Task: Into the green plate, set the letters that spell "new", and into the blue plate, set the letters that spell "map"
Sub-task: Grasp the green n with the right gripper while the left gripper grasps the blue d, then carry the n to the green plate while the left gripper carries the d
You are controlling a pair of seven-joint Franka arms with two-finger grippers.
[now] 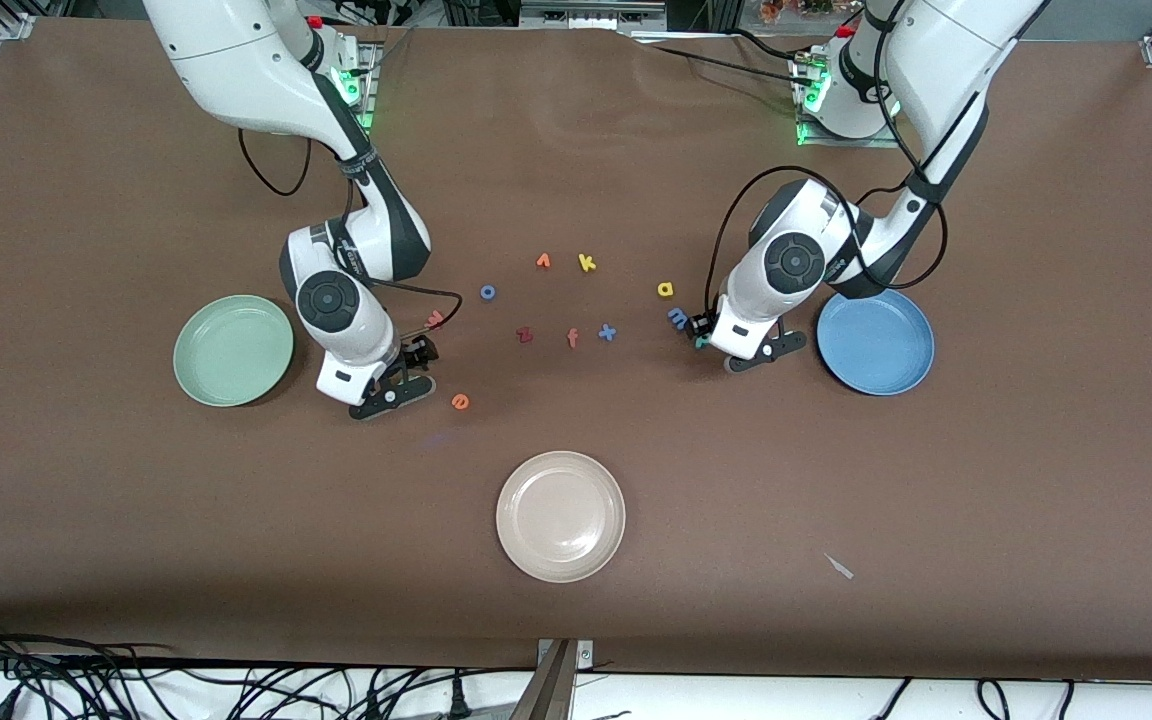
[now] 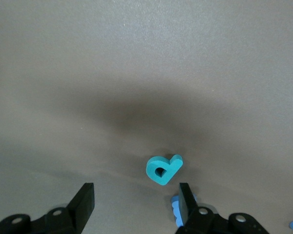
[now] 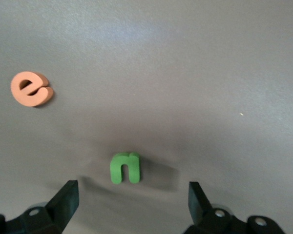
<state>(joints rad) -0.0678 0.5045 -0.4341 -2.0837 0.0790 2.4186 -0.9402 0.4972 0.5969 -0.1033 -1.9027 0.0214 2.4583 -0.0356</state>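
My right gripper (image 1: 414, 362) (image 3: 132, 202) hangs open low over the table beside the green plate (image 1: 233, 350). The green n (image 3: 125, 168) lies just ahead of its fingertips, not between them. The orange e (image 1: 460, 401) (image 3: 31, 89) lies apart from it, and the pinkish-red w (image 1: 435, 320) is next to the gripper. My left gripper (image 1: 702, 333) (image 2: 136, 204) is open beside the blue plate (image 1: 875, 341). The teal p (image 2: 163, 169) lies just past its fingertips. The light blue m (image 1: 677, 317) (image 2: 175, 207) is partly hidden by one finger. The yellow a (image 1: 666, 290) lies close by.
A cream-white plate (image 1: 561, 516) sits nearest the front camera. Mid-table lie a blue o (image 1: 488, 292), an orange letter (image 1: 543, 261), a yellow k (image 1: 587, 263), a dark red z (image 1: 524, 335), a salmon f (image 1: 572, 338) and a blue x (image 1: 607, 332).
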